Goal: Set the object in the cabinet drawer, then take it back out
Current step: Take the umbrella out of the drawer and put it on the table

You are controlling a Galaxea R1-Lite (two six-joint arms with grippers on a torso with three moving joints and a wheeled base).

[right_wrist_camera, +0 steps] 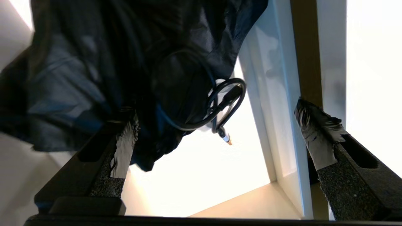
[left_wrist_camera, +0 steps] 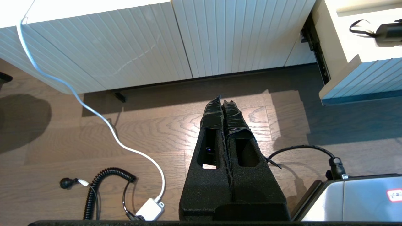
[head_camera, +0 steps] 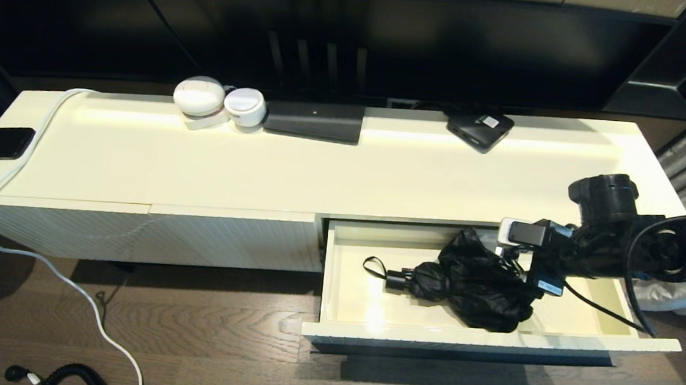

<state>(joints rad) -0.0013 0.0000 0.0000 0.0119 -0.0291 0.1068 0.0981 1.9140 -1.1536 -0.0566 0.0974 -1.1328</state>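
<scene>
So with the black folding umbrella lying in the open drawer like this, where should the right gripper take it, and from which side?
Probably the bunched canopy, from above: the drawer walls block any sideways approach. The umbrella lies flat, its handle and strap pointing away from the open right gripper, which is at the fabric end. The fabric is loose, so it may slip.

You see the cabinet drawer (head_camera: pixel 336 277) pulled open, with a folded black umbrella (head_camera: pixel 470 285) lying on its cream floor, its strap loop toward the left. Your right arm reaches in from the right, and its gripper (head_camera: pixel 518 264) sits at the umbrella's right end. A white cable (head_camera: pixel 14 173) trails off the cabinet top (head_camera: pixel 320 166).
</scene>
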